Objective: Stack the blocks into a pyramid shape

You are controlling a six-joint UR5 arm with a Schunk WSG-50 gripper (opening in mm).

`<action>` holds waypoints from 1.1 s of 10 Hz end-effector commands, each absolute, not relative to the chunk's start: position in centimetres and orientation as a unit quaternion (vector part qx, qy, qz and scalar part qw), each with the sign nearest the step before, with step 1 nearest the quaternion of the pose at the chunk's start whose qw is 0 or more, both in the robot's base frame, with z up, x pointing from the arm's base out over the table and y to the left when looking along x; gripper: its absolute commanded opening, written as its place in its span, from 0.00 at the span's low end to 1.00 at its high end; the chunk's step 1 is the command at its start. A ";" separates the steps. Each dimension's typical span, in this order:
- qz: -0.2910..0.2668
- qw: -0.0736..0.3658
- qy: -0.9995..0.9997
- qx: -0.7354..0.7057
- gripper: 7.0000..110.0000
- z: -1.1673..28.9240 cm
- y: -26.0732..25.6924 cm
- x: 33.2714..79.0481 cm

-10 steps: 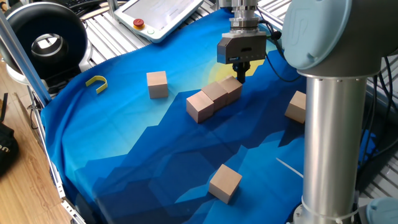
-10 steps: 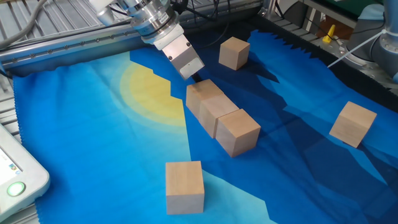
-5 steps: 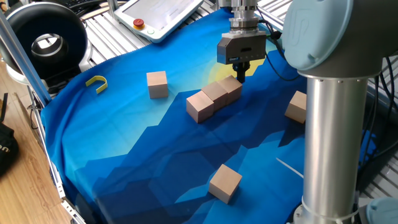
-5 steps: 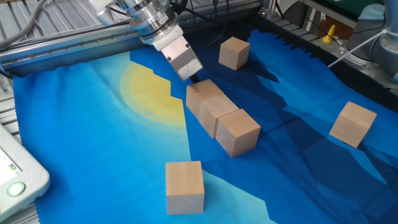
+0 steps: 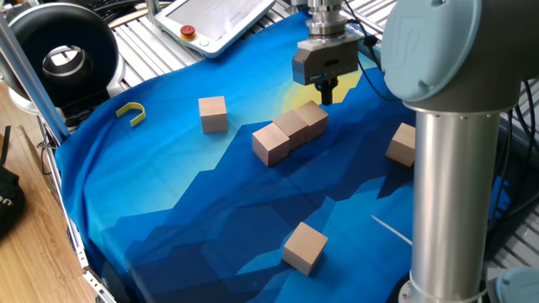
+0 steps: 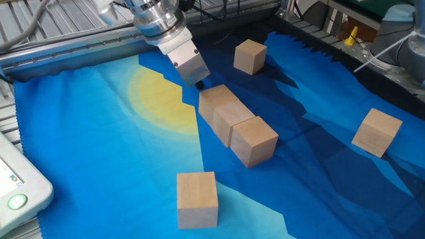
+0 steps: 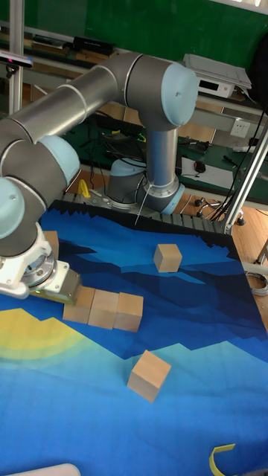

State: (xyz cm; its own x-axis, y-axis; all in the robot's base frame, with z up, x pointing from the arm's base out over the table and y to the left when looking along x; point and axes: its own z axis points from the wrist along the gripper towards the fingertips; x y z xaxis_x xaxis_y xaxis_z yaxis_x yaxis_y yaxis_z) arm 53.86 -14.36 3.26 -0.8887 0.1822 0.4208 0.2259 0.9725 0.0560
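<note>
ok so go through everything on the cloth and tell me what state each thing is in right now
Row of three blocks: touching side by side, flat on the cloth, nothing stacked on them.
Three loose blocks: each alone, apart from the row.
Pincer: above the row's end, holding nothing; open or shut unclear.
Yellow hook: lying near the cloth's edge, untouched.

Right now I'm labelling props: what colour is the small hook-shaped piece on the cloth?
Yellow; the hook shows best in one fixed view.
</note>
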 end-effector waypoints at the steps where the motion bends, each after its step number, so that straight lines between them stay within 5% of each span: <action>1: -0.043 0.180 -0.979 -0.091 0.00 5.1 -13.4 56.1; 11: -0.106 0.136 -0.982 -0.075 0.00 7.2 -9.0 61.9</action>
